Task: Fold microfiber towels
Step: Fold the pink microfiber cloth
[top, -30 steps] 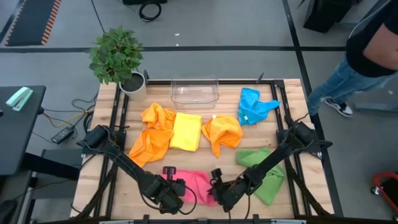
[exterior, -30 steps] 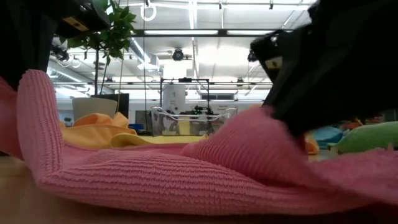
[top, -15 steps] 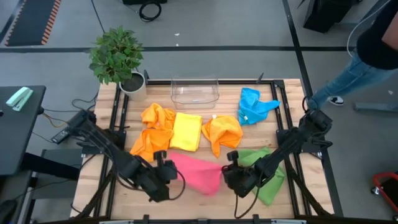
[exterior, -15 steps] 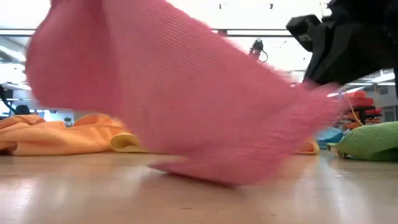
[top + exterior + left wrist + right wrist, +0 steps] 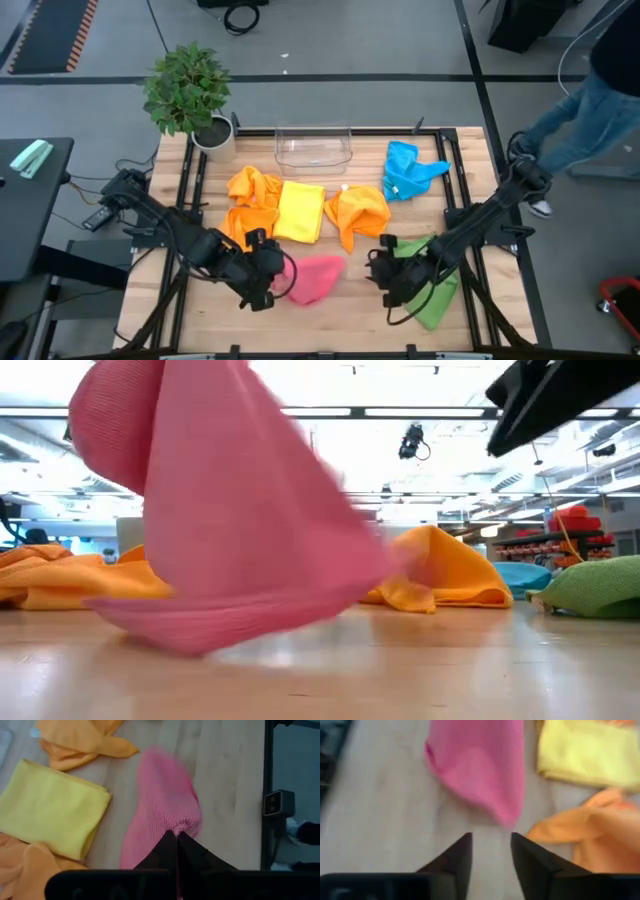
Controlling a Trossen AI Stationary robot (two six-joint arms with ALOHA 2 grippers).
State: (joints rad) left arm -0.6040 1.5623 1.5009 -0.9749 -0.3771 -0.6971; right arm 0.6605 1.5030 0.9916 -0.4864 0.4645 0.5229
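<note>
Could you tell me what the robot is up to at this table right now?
It is folding microfiber towels. The left gripper is shut on a corner of the pink towel, holding it up off the wooden table. The right gripper is open and empty, just short of the pink towel's edge. Two orange towels, a yellow towel, a blue towel and a green towel lie around it.

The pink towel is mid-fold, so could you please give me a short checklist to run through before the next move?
1. Left claw shut on the pink towel: ok.
2. Right claw open and clear of the pink towel: ok.
3. Pink towel folded flat: not ok, one end hangs lifted.
4. Table bare in front of the pink towel: ok.
5. Green towel clear of the right arm: not ok, the arm lies over it.
</note>
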